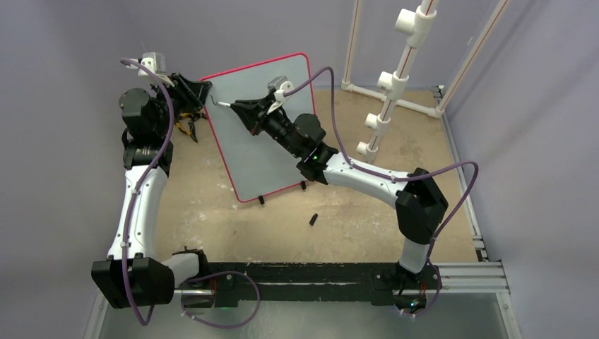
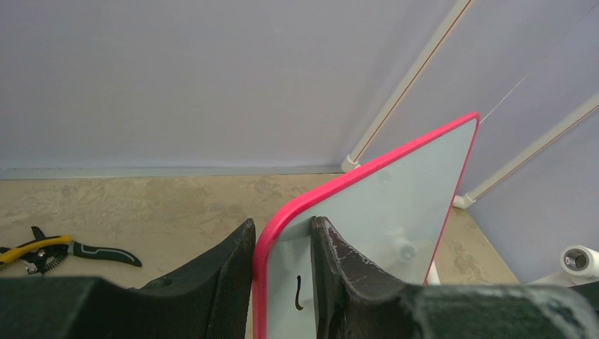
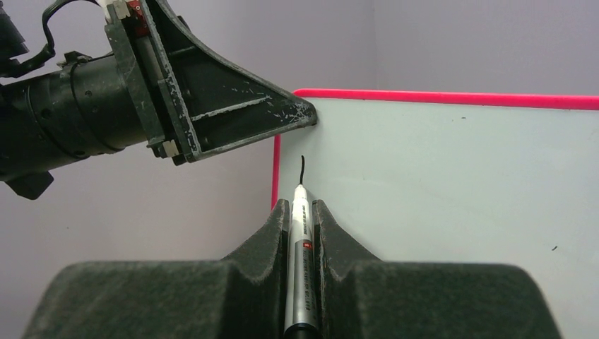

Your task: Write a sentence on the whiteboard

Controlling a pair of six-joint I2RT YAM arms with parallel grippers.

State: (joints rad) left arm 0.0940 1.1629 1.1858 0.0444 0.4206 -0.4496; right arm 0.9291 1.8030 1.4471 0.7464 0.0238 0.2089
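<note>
The whiteboard [image 1: 272, 145] stands tilted up on the table, white with a red-pink rim. My left gripper [image 1: 200, 92] is shut on its top left corner, and in the left wrist view the gripper [image 2: 282, 224] has one finger on each side of the rim. My right gripper [image 1: 239, 107] is shut on a silver and white marker [image 3: 301, 244], whose tip touches the board near that corner. The only lettering of the sentence is one short hooked black stroke [image 3: 302, 168], also seen as a stroke [image 2: 299, 293] between my left fingers.
Yellow-handled pliers [image 1: 188, 127] lie on the table left of the board. A small black cap [image 1: 313, 219] lies in front of the board's black feet [image 1: 261, 200]. A white pipe frame [image 1: 395, 81] stands at the back right.
</note>
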